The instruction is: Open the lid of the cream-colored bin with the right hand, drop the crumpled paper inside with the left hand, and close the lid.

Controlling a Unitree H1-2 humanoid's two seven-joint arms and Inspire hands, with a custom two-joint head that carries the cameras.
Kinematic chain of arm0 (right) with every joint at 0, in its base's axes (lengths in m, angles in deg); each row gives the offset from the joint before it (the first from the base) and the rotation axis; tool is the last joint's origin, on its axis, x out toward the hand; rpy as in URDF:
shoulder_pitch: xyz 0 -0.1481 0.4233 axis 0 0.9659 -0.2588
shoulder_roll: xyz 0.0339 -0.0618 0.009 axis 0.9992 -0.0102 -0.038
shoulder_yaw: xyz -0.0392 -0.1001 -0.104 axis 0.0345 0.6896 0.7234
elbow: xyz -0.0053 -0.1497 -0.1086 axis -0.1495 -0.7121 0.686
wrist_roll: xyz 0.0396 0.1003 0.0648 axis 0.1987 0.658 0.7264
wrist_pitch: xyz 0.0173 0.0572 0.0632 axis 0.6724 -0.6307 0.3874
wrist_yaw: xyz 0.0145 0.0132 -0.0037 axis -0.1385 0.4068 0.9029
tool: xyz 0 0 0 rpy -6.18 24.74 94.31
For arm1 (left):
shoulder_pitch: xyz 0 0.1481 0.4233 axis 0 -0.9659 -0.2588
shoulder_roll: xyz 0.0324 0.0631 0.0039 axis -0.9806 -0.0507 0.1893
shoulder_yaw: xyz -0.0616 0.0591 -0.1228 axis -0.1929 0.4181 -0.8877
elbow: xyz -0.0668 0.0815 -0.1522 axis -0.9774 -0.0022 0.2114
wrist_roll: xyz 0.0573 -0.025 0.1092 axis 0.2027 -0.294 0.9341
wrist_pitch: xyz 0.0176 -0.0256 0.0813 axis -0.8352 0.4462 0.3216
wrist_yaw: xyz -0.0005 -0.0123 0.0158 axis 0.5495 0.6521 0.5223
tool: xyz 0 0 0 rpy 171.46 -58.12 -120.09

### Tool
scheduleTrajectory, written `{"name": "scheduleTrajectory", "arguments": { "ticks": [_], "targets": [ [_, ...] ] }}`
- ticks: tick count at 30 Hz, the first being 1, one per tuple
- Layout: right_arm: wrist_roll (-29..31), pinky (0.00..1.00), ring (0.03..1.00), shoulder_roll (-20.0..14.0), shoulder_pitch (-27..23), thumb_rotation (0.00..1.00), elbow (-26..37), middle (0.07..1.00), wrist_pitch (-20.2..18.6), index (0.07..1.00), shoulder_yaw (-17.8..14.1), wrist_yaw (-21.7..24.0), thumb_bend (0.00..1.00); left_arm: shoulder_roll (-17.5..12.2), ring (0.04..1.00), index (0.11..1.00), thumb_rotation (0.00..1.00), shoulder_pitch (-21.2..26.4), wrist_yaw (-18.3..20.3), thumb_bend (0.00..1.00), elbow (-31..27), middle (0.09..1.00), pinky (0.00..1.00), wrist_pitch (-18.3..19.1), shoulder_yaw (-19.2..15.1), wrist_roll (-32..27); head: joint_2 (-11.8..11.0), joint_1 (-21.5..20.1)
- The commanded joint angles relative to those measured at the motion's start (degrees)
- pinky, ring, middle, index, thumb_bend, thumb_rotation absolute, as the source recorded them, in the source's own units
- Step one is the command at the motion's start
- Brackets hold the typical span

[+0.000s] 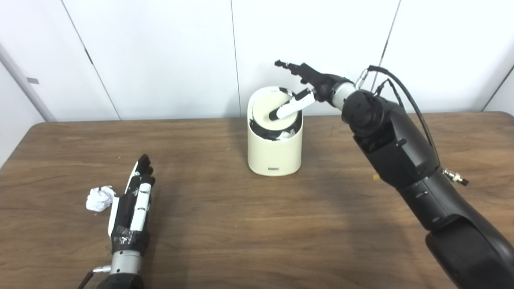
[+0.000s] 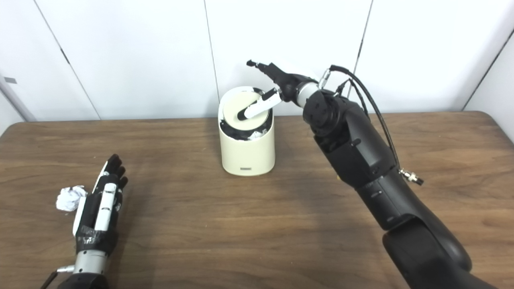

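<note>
The cream-colored bin [image 1: 274, 156] stands upright at the table's middle back. Its round lid [image 1: 272, 108] is closed, with a shiny dark rim around it that shows reflections. My right hand [image 1: 302, 86] is open above the bin; one finger presses on the lid and the others point up and left. A crumpled white paper ball [image 1: 99, 198] lies on the table at the front left. My left hand [image 1: 134, 200] is turned on its edge and open on the table just right of the ball, beside it, holding nothing.
The brown wooden table [image 1: 257, 224] reaches a white panelled wall behind the bin. My right forearm [image 1: 405, 160] crosses the right side of the table. A small yellow speck [image 1: 376, 176] lies near that arm.
</note>
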Motion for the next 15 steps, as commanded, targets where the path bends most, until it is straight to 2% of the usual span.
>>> {"name": "scheduleTrajectory", "arguments": {
  "ticks": [1, 15],
  "targets": [
    [-0.75, 0.83, 0.911, -0.14, -3.72, 0.41, 0.56, 0.937, 0.43, 0.924, -0.15, -0.47, 0.95, 1.58, 1.0, 0.981, 0.72, -1.63, 0.0, 0.42, 3.78, 0.995, 1.0, -1.41, 0.54, -0.45, 0.14, 0.05],
    [-1.49, 0.87, 0.928, -0.11, -3.08, 0.41, -0.39, 0.936, 0.46, 0.936, 0.52, -0.28, 0.94, 1.43, 0.998, 0.976, 0.75, -1.62, -0.31, 0.42, 3.97, 0.989, 1.0, -1.53, 0.51, 0.25, 0.48, -0.25]
  ]
}}
